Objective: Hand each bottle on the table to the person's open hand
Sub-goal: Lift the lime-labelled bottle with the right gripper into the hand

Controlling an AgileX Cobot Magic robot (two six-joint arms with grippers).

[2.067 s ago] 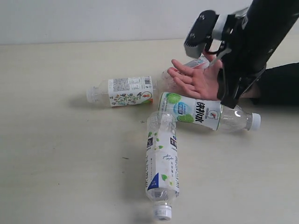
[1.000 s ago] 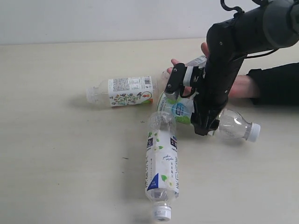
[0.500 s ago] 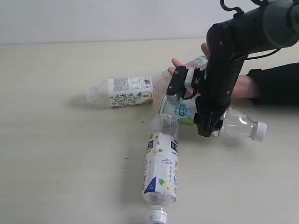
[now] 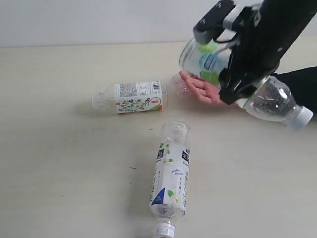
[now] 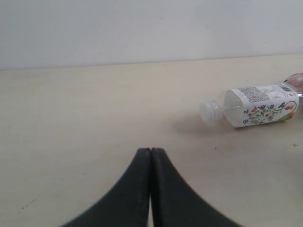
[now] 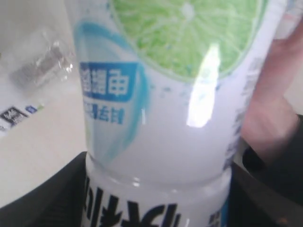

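My right gripper [image 4: 225, 59] is shut on the lime-green bottle [image 4: 205, 60], which hangs tilted in the air with its white cap [image 4: 302, 119] low and to the right. Its base is just above the person's open hand [image 4: 200, 90], palm up on the table [image 4: 59, 163]. Up close, the lime label [image 6: 161, 94] fills the right wrist view between my black fingers [image 6: 47, 189], with the hand [image 6: 274, 109] beside it. The floral-orange bottle [image 4: 131, 96] and leafy blue-green bottle [image 4: 171, 178] lie on the table. A clear bottle end [image 4: 177, 82] shows behind the hand. My left gripper [image 5: 151, 151] is shut and holds nothing.
The person's black sleeve [image 4: 302, 82] lies along the right edge behind my right arm. From the left wrist, the floral-orange bottle [image 5: 255, 105] lies far off to one side. A white wall [image 4: 99, 20] bounds the table's far edge.
My right gripper has lifted the lime-green bottle off the table and carried it up over the hand. The leafy bottle was nudged slightly toward the front edge. The floral-orange bottle has not moved.
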